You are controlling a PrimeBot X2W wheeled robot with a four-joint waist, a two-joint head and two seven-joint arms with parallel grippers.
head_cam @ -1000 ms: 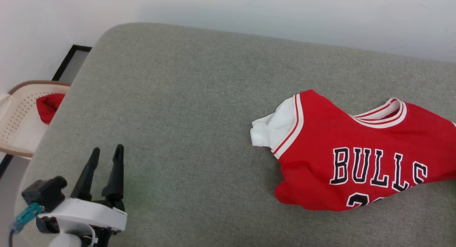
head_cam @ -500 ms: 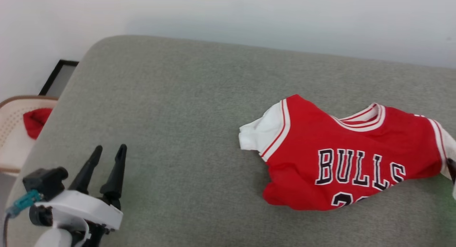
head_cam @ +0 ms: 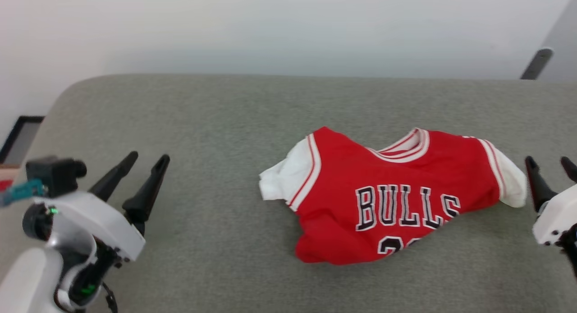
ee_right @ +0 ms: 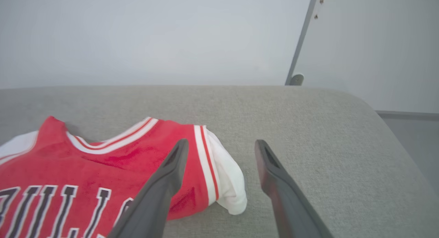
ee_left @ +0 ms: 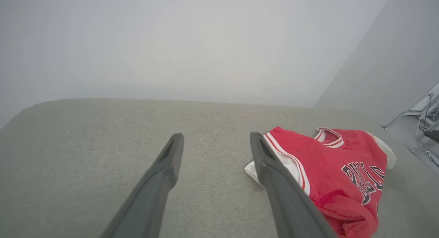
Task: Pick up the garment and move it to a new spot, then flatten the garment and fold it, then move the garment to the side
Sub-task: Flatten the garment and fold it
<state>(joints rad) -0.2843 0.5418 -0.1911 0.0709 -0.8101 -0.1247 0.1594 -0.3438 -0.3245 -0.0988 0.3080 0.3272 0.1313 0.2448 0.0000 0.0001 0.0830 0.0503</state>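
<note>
While the left gripper [head_cam: 148,157] and right gripper [head_cam: 549,161] jaws gape open, I'd pinch the garment [head_cam: 387,200] (looks soft, light) at its shoulders.

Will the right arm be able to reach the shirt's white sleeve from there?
Probably yes. The right gripper is open just beside the sleeve of the shirt, with bare cushion between them and nothing in the way.
</note>
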